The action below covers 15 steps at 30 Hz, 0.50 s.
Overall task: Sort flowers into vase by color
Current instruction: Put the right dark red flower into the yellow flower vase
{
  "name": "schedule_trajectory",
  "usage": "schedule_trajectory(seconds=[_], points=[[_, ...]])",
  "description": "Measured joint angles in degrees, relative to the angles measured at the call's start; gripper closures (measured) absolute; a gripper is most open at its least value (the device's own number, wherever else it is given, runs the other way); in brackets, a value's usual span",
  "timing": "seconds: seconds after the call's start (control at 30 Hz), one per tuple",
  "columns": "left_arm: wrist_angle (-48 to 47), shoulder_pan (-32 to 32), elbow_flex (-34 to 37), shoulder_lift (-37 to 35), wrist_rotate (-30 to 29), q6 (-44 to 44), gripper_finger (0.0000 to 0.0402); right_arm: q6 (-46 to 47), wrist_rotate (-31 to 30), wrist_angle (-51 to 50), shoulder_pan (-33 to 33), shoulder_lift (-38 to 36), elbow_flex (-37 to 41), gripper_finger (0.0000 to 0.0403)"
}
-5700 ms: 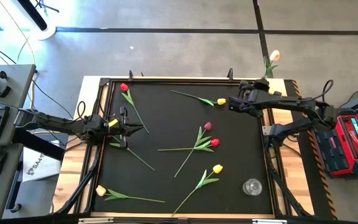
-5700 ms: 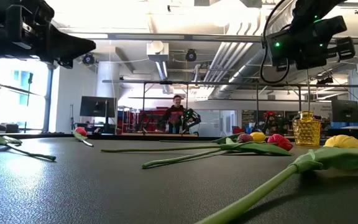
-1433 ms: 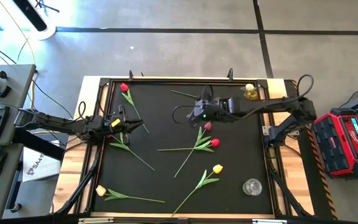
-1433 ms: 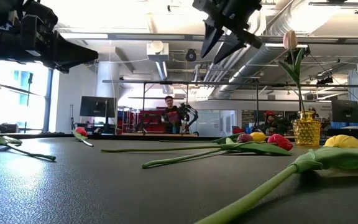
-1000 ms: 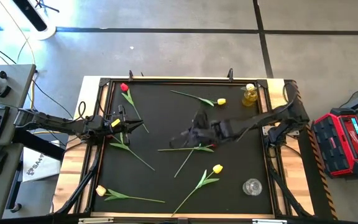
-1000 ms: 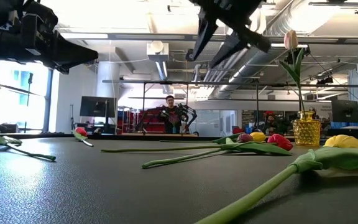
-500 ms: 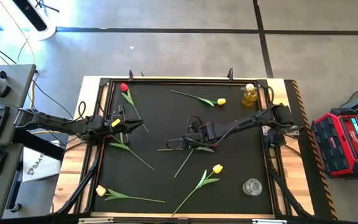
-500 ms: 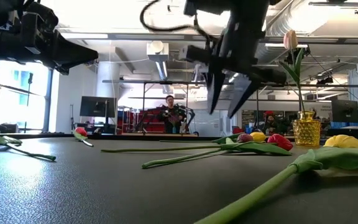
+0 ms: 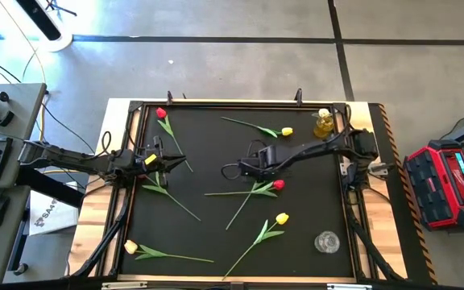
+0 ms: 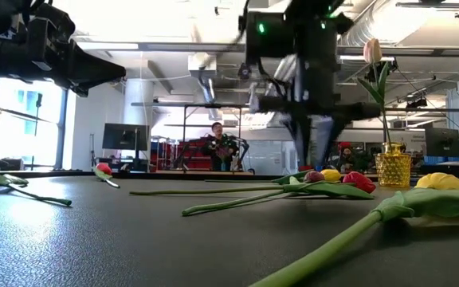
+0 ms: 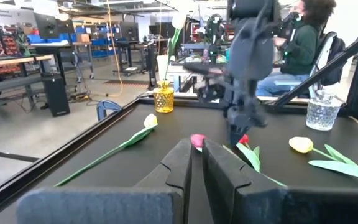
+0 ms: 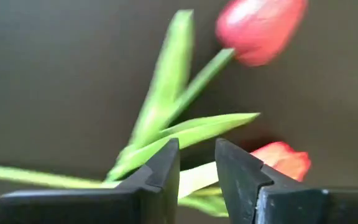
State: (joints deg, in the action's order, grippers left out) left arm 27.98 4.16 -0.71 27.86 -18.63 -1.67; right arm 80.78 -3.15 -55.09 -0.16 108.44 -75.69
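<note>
My right gripper (image 12: 196, 167) has its jaws partly open above a pale green stem; they do not grip it yet. It hangs over the middle of the black table (image 9: 200, 157), directly above two crossed tulips, and the stem lies on the table below its fingers. One red tulip (image 12: 263, 28) lies just ahead of the jaws, a second red tulip (image 12: 284, 162) just beside them. Their long thin stems run roughly left to right across the table, heads pointing to my right. My left gripper (image 11: 194, 165) waits nearly closed near the table's left edge, well away, so the right arm is nearer. A yellow glass vase (image 9: 323, 123) already holds one cream flower (image 10: 371, 50).
</note>
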Motion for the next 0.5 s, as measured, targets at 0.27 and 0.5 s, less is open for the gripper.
schedule_trajectory(seconds=[0.27,0.5], points=[[-0.34,-0.02,0.0,0.02,0.0,0.0,0.0374,-2.13,1.66,6.2,-3.33,0.0,3.46,0.0324],[-0.32,-0.02,0.0,0.02,-0.01,-0.85,0.0374,-3.46,2.81,8.02,-4.89,-0.02,3.46,0.0325]])
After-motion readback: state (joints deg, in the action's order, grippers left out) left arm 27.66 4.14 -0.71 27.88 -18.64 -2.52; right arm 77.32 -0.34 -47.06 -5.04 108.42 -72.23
